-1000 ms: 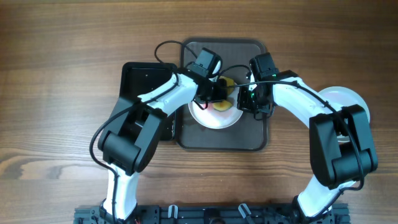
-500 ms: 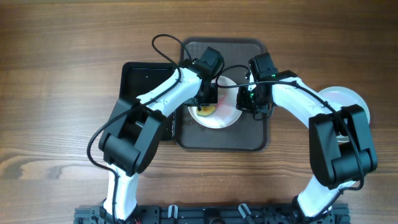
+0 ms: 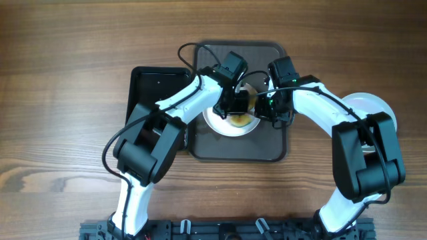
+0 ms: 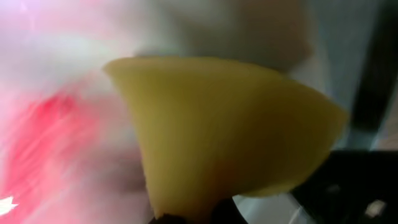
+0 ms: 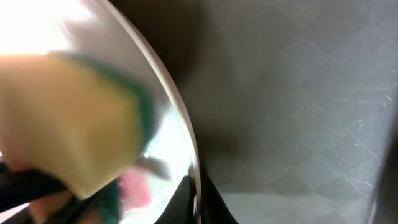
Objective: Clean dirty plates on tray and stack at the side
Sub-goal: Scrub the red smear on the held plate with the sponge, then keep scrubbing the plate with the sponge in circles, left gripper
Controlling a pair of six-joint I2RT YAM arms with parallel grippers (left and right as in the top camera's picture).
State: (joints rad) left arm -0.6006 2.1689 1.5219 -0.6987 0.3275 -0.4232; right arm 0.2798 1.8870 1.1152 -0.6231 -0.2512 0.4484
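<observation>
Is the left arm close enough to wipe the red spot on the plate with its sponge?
Probably yes. The sponge in the left gripper sits on the white plate, right beside the red spot, nothing between. The right gripper holds the plate's rim.

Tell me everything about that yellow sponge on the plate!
The sponge is a soft-looking yellow block with a green scrubby layer on one side, which shows in the right wrist view. The left gripper is shut on it and holds it down on the middle of the white plate, which sits on the tray. A red smear shows on the plate right beside it. Up close it is blurred.
</observation>
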